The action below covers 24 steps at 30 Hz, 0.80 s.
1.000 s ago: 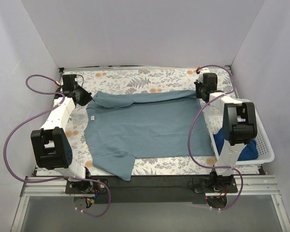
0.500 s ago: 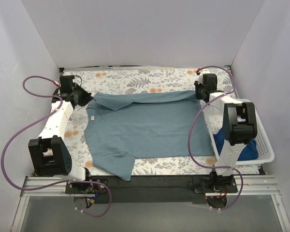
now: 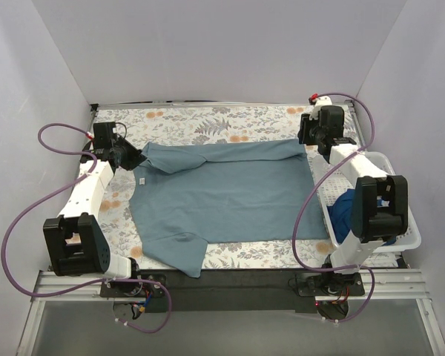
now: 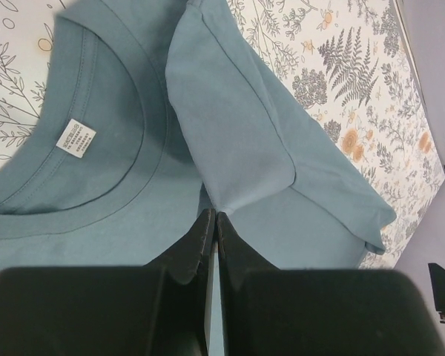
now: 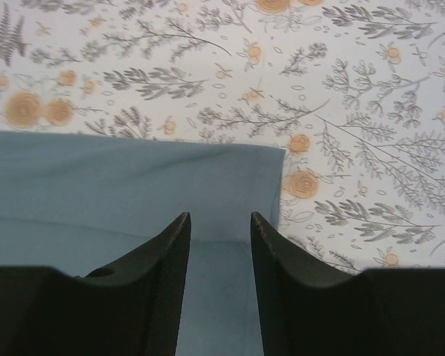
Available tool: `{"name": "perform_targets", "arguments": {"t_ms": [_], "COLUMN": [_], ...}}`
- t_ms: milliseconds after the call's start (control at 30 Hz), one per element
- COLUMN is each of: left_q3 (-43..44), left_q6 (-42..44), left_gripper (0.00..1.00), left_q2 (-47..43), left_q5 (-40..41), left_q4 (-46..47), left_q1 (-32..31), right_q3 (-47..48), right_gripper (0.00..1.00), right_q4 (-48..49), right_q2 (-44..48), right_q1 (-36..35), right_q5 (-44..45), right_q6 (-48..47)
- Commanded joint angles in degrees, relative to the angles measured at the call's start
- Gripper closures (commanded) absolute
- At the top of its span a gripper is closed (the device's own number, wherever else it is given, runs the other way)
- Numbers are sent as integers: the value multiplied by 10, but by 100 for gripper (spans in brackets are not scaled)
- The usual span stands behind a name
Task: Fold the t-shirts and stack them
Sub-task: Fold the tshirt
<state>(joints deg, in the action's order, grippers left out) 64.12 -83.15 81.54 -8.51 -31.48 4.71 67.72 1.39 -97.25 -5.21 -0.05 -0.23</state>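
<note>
Pinching the folded sleeve of the slate-blue t-shirt [image 3: 230,194], the left gripper [image 4: 213,216] is clenched; the right gripper [image 5: 219,219] gapes, released.

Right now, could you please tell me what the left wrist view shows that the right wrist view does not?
Only the left wrist view shows the neckline with its white label, and the left gripper shut on a folded-over flap. The right wrist view shows a straight-edged corner of the cloth, with the right gripper open above it, holding nothing. Both show the slate-blue t-shirt lying on the floral tablecloth.
</note>
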Motion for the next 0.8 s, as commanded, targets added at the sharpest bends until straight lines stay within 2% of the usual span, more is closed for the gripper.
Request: {"name": "perform_targets", "arguments": {"t_ms": [0, 133, 367, 767], "left_q3": [-3, 1, -4, -112], "left_q6": [0, 3, -8, -45], "left_gripper": [100, 100, 100, 100], "left_q2": [-30, -29, -52, -111], "left_q5": [-11, -4, 5, 15], "left_q4": [-4, -7, -15, -10], "left_q1": [-2, -3, -8, -31], "right_q3": [21, 32, 23, -8], "right_gripper": [57, 57, 57, 56], "right_q4": [11, -4, -9, -8], "right_q2": [14, -17, -33, -34], "right_q1": [-1, -2, -11, -25], "right_q5": [-83, -79, -87, -115], "right_q6": [61, 108, 128, 131]}}
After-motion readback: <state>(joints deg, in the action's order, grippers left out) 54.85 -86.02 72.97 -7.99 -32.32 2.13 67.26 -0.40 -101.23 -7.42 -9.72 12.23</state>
